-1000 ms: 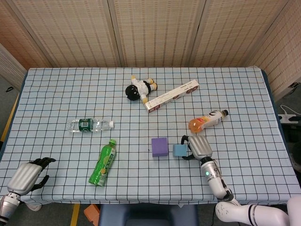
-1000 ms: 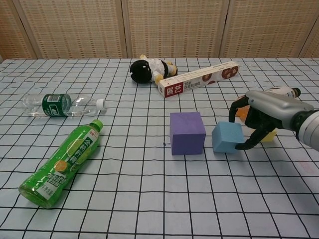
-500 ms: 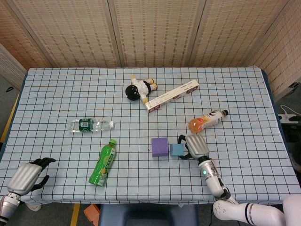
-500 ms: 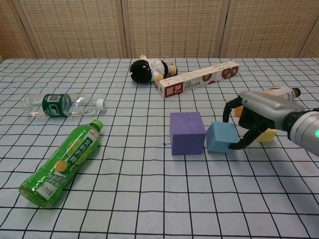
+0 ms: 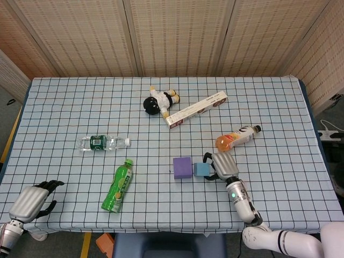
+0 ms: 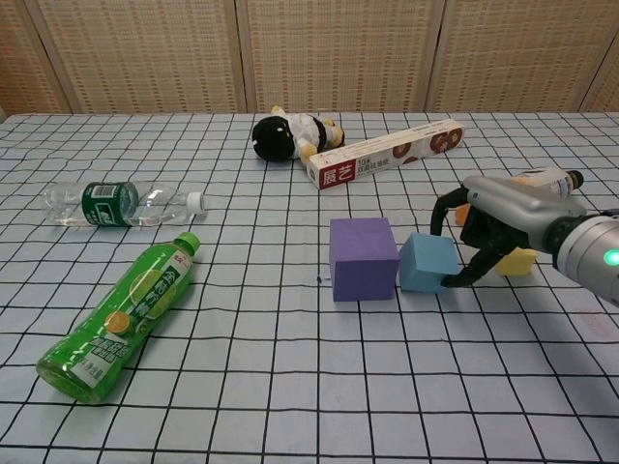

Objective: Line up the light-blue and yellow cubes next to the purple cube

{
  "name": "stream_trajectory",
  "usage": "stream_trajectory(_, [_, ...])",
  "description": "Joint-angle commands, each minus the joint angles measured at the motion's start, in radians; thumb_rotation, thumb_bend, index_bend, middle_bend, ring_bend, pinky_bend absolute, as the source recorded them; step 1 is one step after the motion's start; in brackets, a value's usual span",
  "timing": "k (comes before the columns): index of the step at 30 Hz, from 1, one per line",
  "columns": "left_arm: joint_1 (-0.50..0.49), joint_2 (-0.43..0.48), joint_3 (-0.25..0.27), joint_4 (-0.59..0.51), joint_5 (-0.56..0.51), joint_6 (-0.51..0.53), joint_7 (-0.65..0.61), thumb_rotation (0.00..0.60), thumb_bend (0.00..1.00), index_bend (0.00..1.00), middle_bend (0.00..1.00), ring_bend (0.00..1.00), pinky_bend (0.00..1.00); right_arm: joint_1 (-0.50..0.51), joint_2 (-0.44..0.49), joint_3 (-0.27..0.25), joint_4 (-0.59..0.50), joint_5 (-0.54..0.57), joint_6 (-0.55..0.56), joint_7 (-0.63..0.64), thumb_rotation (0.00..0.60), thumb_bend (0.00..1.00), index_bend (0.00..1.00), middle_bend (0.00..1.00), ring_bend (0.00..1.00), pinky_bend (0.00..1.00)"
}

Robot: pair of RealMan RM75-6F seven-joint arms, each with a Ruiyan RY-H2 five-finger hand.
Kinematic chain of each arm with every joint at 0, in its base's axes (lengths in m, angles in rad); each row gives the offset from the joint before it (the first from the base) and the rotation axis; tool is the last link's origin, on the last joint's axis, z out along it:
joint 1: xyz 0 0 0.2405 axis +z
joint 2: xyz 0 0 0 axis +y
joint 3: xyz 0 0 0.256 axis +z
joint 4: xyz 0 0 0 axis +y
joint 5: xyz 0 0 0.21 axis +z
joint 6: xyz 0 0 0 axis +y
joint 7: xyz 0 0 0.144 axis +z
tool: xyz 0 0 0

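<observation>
The purple cube (image 6: 364, 259) (image 5: 183, 167) stands right of the table's middle. The light-blue cube (image 6: 427, 262) (image 5: 201, 169) sits against its right side, roughly in line with it. My right hand (image 6: 495, 218) (image 5: 224, 165) grips the light-blue cube from the right, one finger behind its far corner and the thumb at its near corner. The yellow cube (image 6: 517, 261) lies beneath this hand, partly hidden by it, and is not visible in the head view. My left hand (image 5: 32, 200) rests at the table's front-left corner, holding nothing, fingers loosely bent.
A green bottle (image 6: 121, 314) and a clear water bottle (image 6: 121, 204) lie on the left. A plush toy (image 6: 290, 135) and a long box (image 6: 385, 166) lie at the back. An orange drink bottle (image 5: 236, 138) lies just behind my right hand.
My right hand has slid the light-blue cube to the left until it meets the purple cube. The left hand has not moved.
</observation>
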Motion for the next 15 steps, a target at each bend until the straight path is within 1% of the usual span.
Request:
stream_trajectory(1, [0.000,0.000,0.000,0.000,0.000,-0.001,0.001,0.600,0.45,0.25,0.27,0.32,0.55,-0.001,-0.002,0.000,0.007,-0.003,-0.005,0.009,0.600,0.02,0.55,1.00,0.93,1.00])
stream_trajectory(15, [0.000,0.000,0.002,0.000,0.003,0.002,0.002,0.600,0.45,0.25,0.27,0.32,0.55,-0.001,-0.015,0.001,0.040,-0.040,-0.017,0.055,0.600,0.02,0.54,1.00,0.93,1.00])
